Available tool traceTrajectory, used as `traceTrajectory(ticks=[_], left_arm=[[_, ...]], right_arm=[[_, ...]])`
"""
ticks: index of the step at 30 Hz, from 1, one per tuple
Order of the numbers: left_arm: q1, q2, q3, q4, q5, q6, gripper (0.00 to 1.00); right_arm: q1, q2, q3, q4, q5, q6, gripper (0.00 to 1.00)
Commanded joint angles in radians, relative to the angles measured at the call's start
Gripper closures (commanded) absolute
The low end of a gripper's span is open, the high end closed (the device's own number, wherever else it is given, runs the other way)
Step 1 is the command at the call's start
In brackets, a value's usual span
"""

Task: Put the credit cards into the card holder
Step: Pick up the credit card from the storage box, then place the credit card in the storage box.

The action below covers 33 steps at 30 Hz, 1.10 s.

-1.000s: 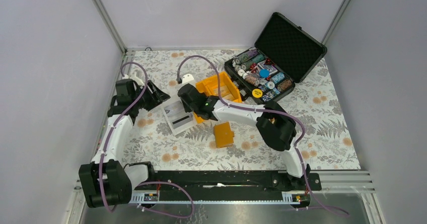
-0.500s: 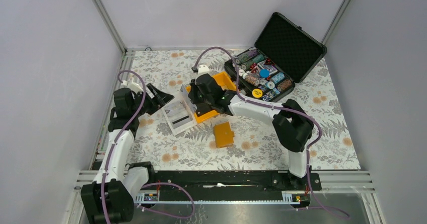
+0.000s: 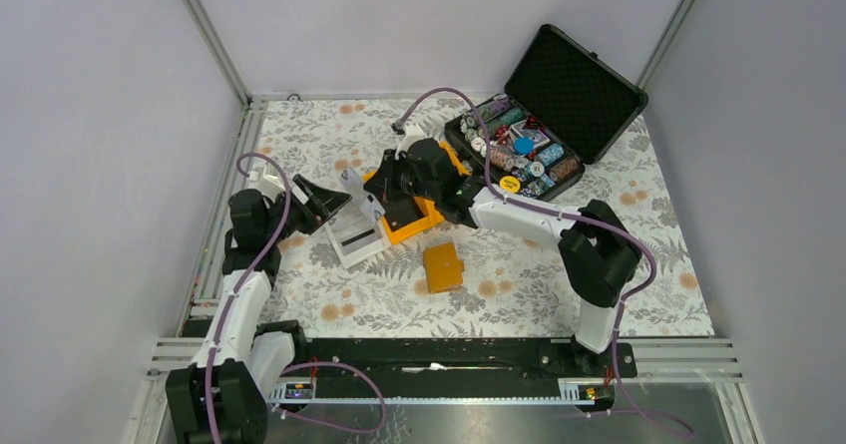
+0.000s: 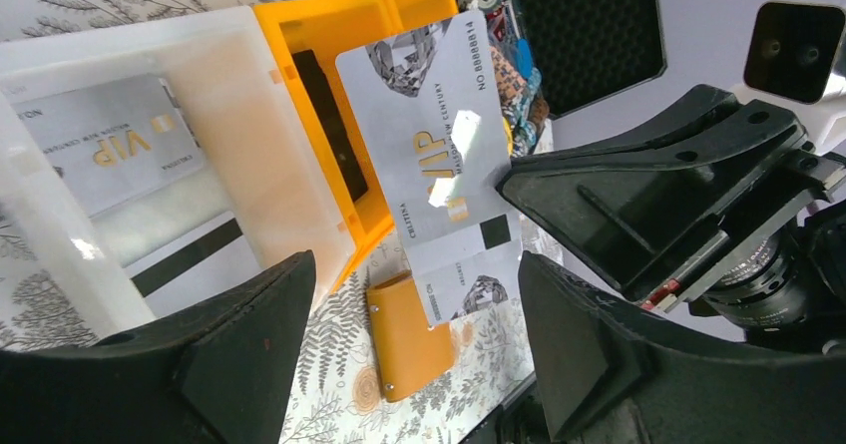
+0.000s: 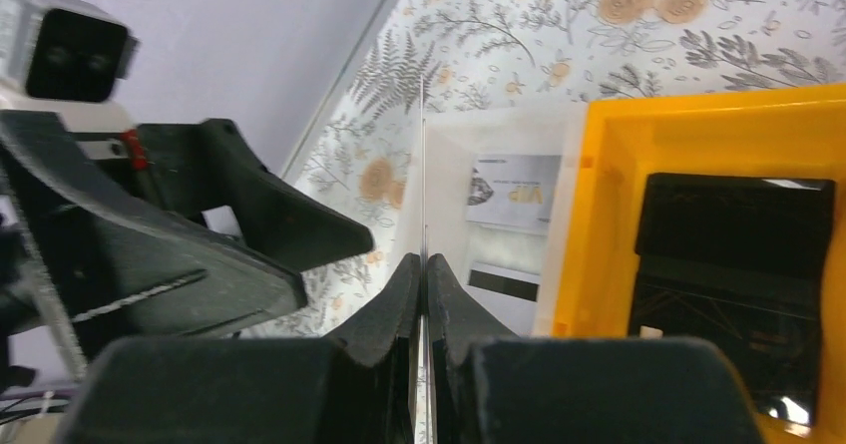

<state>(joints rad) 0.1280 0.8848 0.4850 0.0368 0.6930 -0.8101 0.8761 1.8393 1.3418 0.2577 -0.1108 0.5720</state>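
Two grippers are mine. My right gripper [image 5: 424, 264] is pinched tight on two overlapping credit cards [image 4: 424, 125], held upright left of centre in the top view, over the clear tray [image 4: 239, 115]. The second card's face shows just below the first in the left wrist view. My left gripper [image 3: 334, 200] stands wide and holds nothing, facing the held cards from the left. Two more cards lie flat in the tray, one face up [image 4: 110, 155] and one showing its black stripe [image 5: 504, 276]. One card holder [image 3: 442, 266], orange and folded closed, lies on the table below centre, apart from the tray. One orange bin [image 4: 329, 10] sits against the tray. One black case [image 3: 579, 80] stands open at upper right.
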Motion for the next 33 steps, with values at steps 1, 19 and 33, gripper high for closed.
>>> traceTrajectory(ticks=[1, 19, 33], left_arm=[[0.005, -0.023, -0.017, 0.161, 0.083, -0.063, 0.22], [-0.007, -0.054, -0.131, 0.721, 0.284, -0.418, 0.54], [-0.008, -0.067, -0.167, 0.891, 0.271, -0.529, 1.0]], right_arm=[[-0.003, -0.087, 0.001, 0.12, -0.094, 0.075, 1.0], [-0.008, -0.184, -0.05, 0.241, -0.22, 0.186, 1.0], [-0.019, -0.206, -0.087, 0.211, -0.259, 0.175, 0.81]])
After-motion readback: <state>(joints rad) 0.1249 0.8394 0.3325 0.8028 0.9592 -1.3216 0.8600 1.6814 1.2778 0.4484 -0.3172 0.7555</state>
